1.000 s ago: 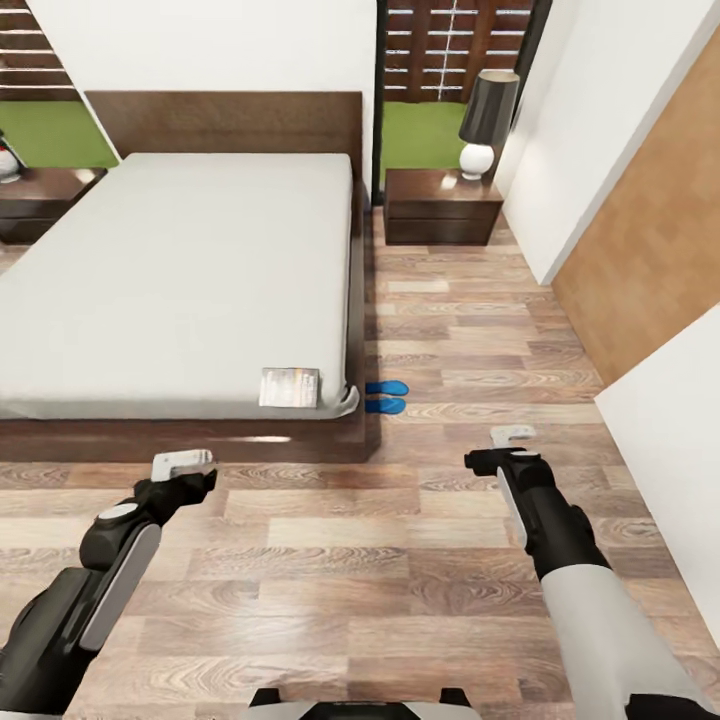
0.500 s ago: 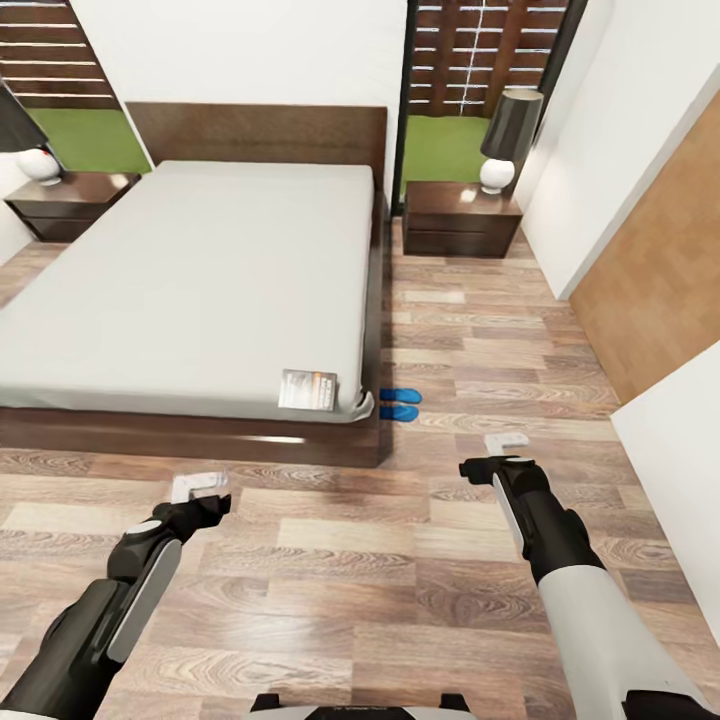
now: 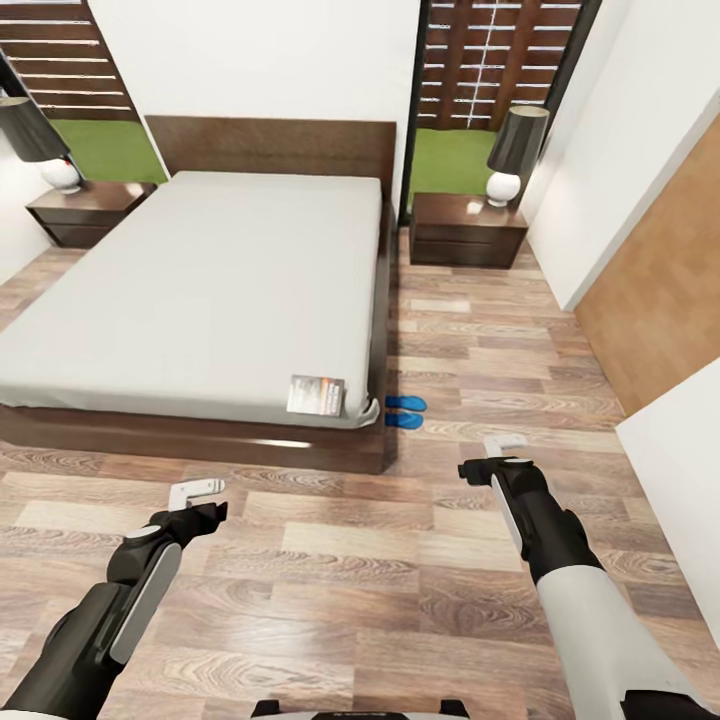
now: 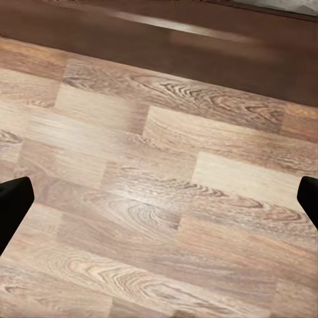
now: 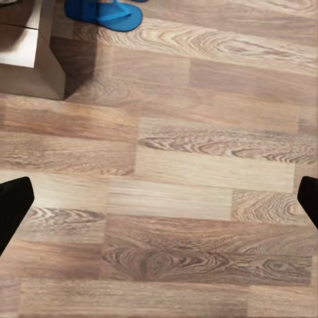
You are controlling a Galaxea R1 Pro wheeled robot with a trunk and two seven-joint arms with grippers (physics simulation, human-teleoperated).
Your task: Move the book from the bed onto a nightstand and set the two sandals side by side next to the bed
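Since the earlier frames the head camera has drawn back and swung: the whole scene sits lower and further right in frame, and the left nightstand (image 3: 88,208) with its lamp (image 3: 40,140) has come fully into view at upper left. The book and sandals keep their places relative to the bed.

The bed (image 3: 200,300) occupies the left and centre of the head view, grey mattress on a dark wood frame, headboard toward the top. The wood-plank floor (image 3: 330,560) covers the lower half. A second nightstand (image 3: 468,230), carrying a dark-shaded lamp (image 3: 514,150), stands at upper right, just beside the bed.

The book (image 3: 316,395) lies flat on the mattress at its near right corner. The two sandals (image 3: 404,411) lie side by side on the floor, just beside that corner; one sandal (image 5: 105,13) appears at the top edge of the right wrist view.

Left hand (image 3: 198,489) at lower left and right hand (image 3: 506,441) at lower right hover over bare floor, both released and empty, fingers spread wide in each wrist view.
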